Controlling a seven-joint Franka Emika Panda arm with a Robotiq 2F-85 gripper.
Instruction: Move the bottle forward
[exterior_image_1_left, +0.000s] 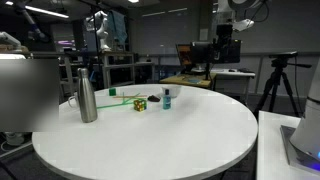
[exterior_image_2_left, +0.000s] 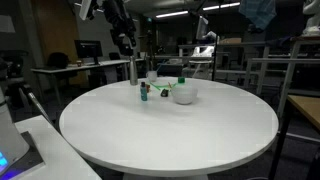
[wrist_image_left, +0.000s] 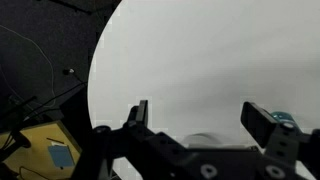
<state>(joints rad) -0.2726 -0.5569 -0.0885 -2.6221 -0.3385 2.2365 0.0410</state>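
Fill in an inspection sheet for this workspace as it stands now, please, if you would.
Surface: round white table, with a few items grouped towards one side.
Job's things: bottle, upright on the table, not held.
Clutter: steel flask, upright; multicoloured cube between flask and bottle; white bowl with something green at it.
Grippers: hand open and empty, raised above the table, clear of the bottle.
Cables: thin cables on the dark floor beside the table, in the wrist view.
Surroundings: tripod next to the table; desks and monitors behind.
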